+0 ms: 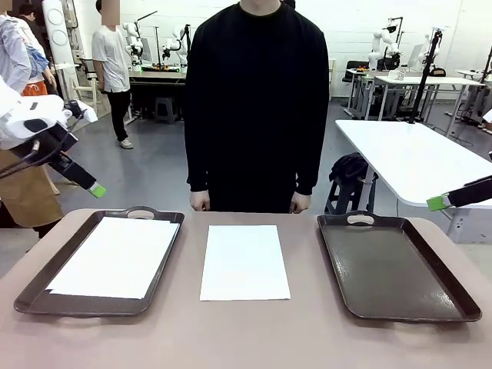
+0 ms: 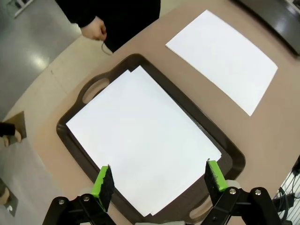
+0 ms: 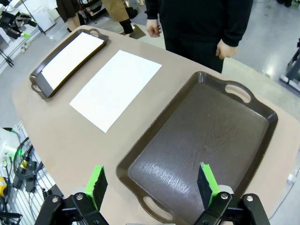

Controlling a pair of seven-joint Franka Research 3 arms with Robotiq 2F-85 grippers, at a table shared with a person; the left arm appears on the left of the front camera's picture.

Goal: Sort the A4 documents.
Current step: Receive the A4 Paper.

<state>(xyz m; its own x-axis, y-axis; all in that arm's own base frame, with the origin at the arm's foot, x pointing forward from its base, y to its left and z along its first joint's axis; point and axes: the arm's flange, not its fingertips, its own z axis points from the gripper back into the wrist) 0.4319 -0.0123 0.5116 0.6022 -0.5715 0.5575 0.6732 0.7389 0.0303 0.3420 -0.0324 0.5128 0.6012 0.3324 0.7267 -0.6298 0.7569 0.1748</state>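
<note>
My left arm hangs above the table's (image 1: pixel 246 338) left part, angled down toward it, and my left gripper (image 2: pixel 159 180) is spread wide, its green pads (image 2: pixel 104 180) standing apart over the near end of the left tray (image 2: pixel 234 161) with nothing between them and touching nothing. That dark brown tray sits by the table's left edge, a cut-out handle at each short end, and holds a small stack of A4 documents (image 1: pixel 117 256); from my left wrist I can see a second sheet's corner peeking out under the top one at the far end. In the middle of the table, between the two trays and clear of both, a single white sheet (image 1: pixel 244 262) lies flat on the bare surface, its far end toward the person (image 1: pixel 257 100) in black who stands at the far edge with both hands hanging by the tabletop. By the table's right edge rests the right tray (image 1: pixel 453 307), its glossy brown bottom bare. My right arm reaches in low from the right side, above that tray's outer far corner, and my right gripper (image 3: pixel 151 183) is likewise wide apart, gripping nothing and hovering above the tray's near end.
</note>
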